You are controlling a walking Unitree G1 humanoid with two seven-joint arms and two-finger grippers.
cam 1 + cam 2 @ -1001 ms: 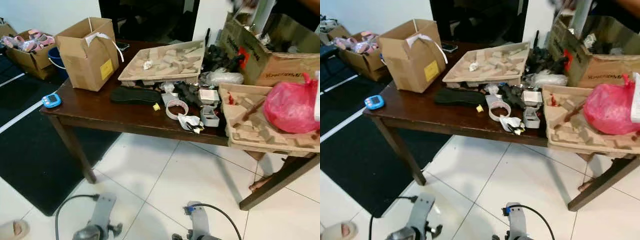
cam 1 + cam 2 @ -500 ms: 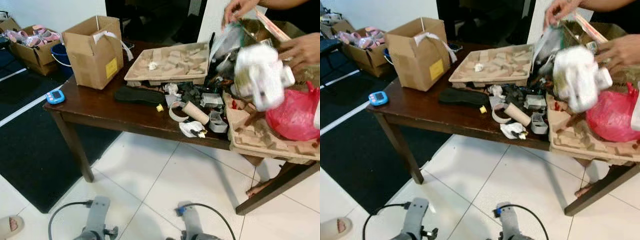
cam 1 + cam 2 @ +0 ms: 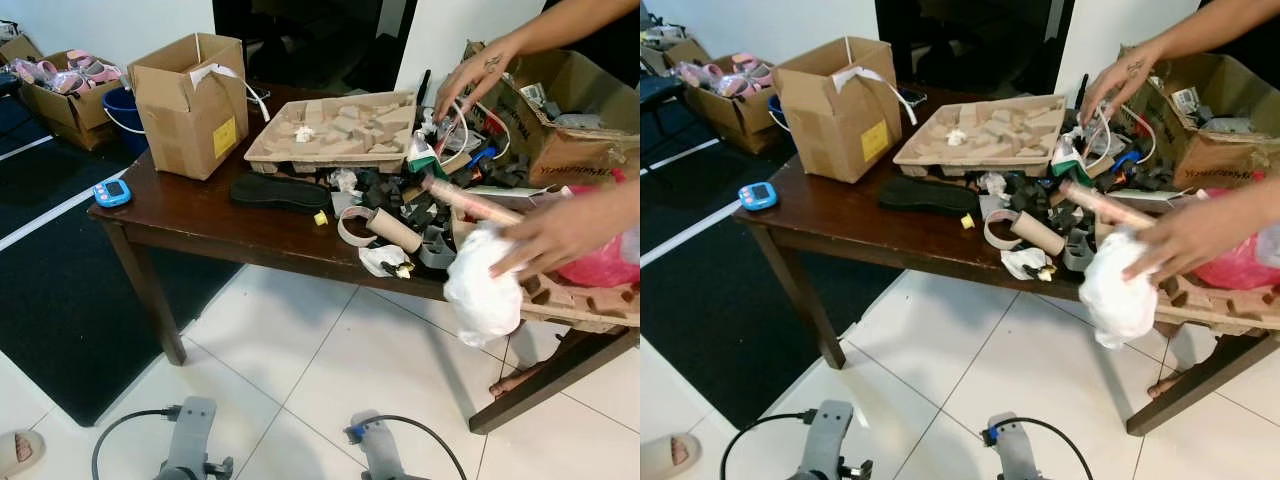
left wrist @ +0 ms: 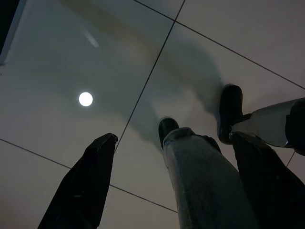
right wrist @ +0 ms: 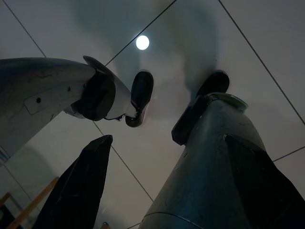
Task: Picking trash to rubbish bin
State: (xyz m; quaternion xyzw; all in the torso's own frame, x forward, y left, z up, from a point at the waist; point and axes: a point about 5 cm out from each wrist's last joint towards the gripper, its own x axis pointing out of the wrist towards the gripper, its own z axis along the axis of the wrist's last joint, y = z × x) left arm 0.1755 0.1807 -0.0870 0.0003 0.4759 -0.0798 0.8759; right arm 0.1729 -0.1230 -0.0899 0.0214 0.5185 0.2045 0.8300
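1. Trash (image 3: 400,215) is piled on the dark wooden table (image 3: 190,222), in the middle and right of the head view, well away from both grippers.

2. At the bottom of the left wrist view, the left gripper (image 4: 174,186) hangs low over the white floor tiles (image 3: 330,370). Its two black fingers (image 4: 83,186) are spread apart and hold nothing.

3. At the bottom of the right wrist view, the right gripper (image 5: 162,191) hangs the same way. Its fingers (image 5: 78,186) are spread apart and hold nothing too. Both silver arms show at the bottom edge of the head view.

4. On the table, near the front edge, lie a cardboard tube (image 3: 392,229), a crumpled white scrap (image 3: 382,260) and a loop of tape (image 3: 350,222). A black flat pad (image 3: 275,191) lies to their left.

5. Behind them sits a tan pulp tray (image 3: 330,130). An open cardboard box (image 3: 190,100) stands at the upper left, with a small blue gadget (image 3: 111,193) at the table's left corner.

6. A person's hand (image 3: 565,232) at the right holds a white plastic bag (image 3: 482,285) past the table edge. Another hand (image 3: 475,80) reaches into the mess at the upper right. A pink bag (image 3: 600,265) lies at the far right.

7. I think the tube and the scrap are light. The tube is stiff but could squash, so pinch it across its middle. The scrap is soft, so grab it at its bunched top.

8. I cannot see a rubbish bin. The robot should wait until the person's hands are out of the way.
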